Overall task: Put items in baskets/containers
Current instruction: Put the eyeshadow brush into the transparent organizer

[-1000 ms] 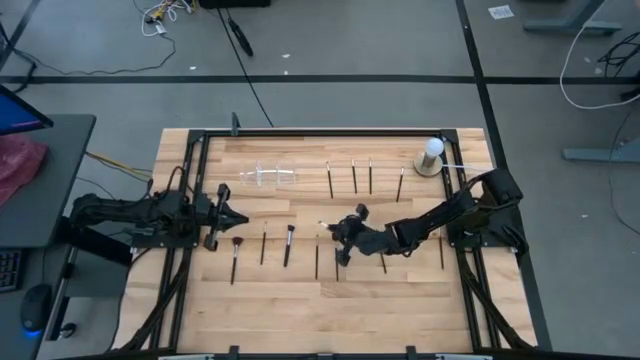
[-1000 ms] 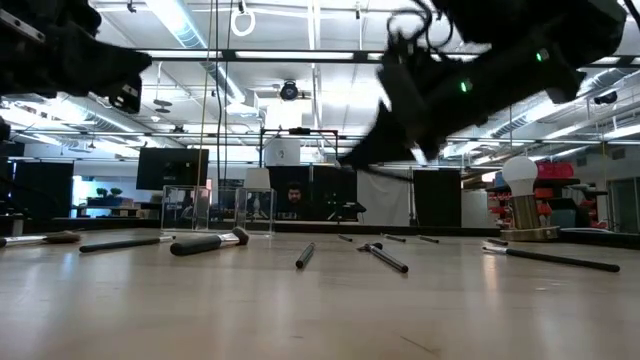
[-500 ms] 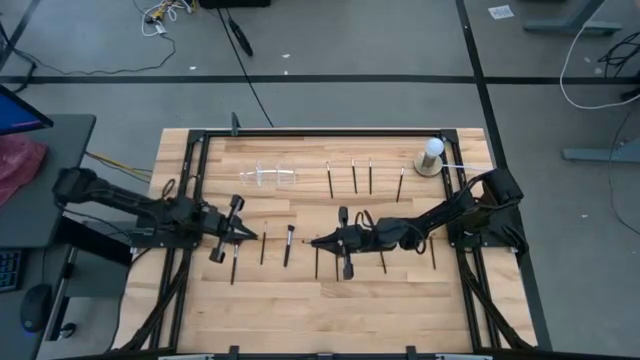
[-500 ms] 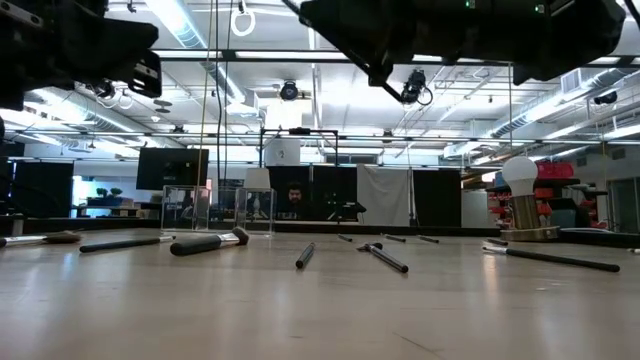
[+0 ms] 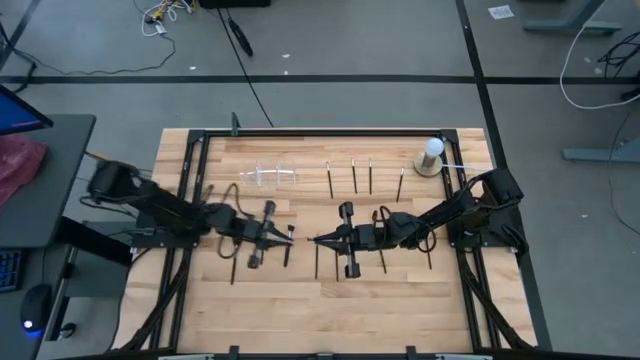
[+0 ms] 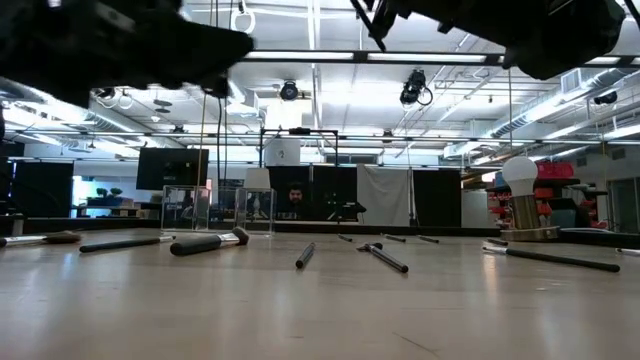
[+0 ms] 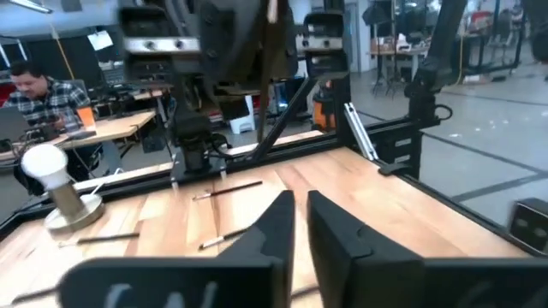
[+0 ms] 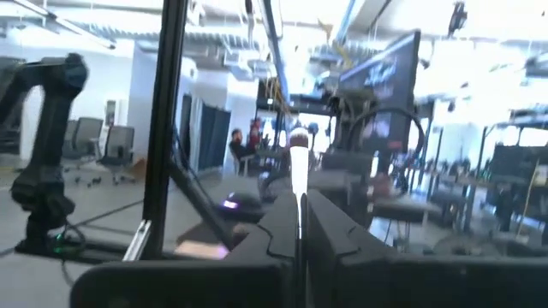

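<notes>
My right gripper [image 5: 314,240] hangs above the table's middle, pointing left, shut on a thin brush [image 8: 298,162] with a pale tuft. My left gripper [image 5: 291,237] faces it from the left, a short way off. Its fingers [image 7: 276,224] are a narrow gap apart, with nothing between them. The left wrist view shows the right gripper ahead, blurred. Several dark-handled brushes lie flat on the wood, in a far row [image 5: 353,176] and a near row [image 5: 263,247]. The clear holder [image 5: 268,176] lies at the far left of the far row. My right gripper pinches the brush's handle [image 8: 299,204] between its two fingers. The fingers lie roughly level, coming from the table's right. The tuft end [image 8: 297,141] sticks out past the fingertips, toward my left gripper. The brush is lifted clear of the table.
A white bulb-shaped object on a round base [image 5: 431,155] stands at the far right corner. Black frame rails [image 5: 190,180] run along the table's left, right and far sides. Bare wood lies toward the near edge [image 5: 320,310].
My right gripper has risen from the near row of brushes and turned level, pointing left, with the brush. My left arm has reached from the left rail toward the table's middle and now faces the right gripper.
</notes>
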